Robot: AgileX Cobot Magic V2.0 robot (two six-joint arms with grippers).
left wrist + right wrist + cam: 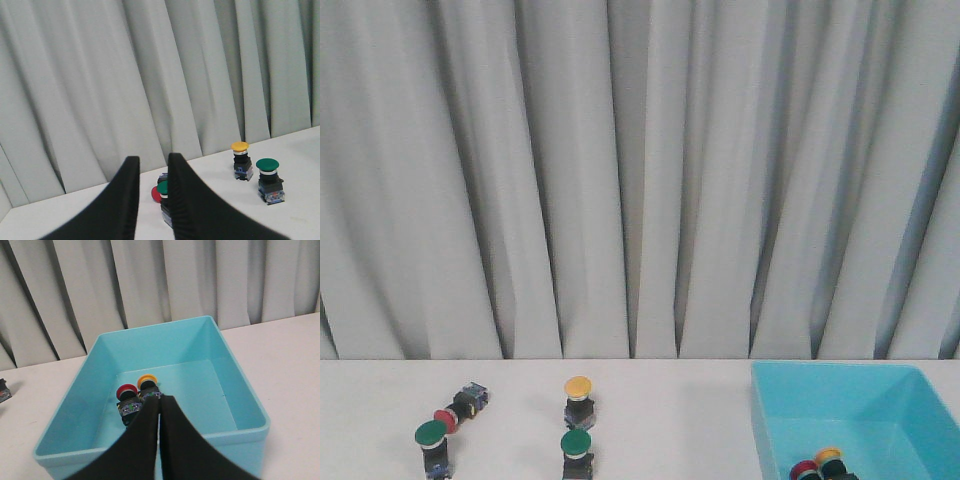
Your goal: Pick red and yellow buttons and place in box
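Observation:
In the front view a yellow button (578, 398) stands upright at mid-table and a red button (455, 410) lies on its side at the left. The cyan box (840, 388) at the right holds a red button (804, 470) and a yellow button (828, 457). My left gripper (152, 162) is partly shut and empty, short of the lying red button (155, 194); the yellow button (240, 160) stands off to its side. My right gripper (160, 399) is shut and empty over the box (240, 432), just short of the red button (126, 399) and yellow button (147, 384) inside. Neither gripper shows in the front view.
Two green-capped buttons (432, 445) (576, 452) stand near the table's front edge; one (163, 188) is half hidden behind my left finger, the other (268, 177) stands beside the yellow one. A grey curtain (640, 170) closes the back of the table.

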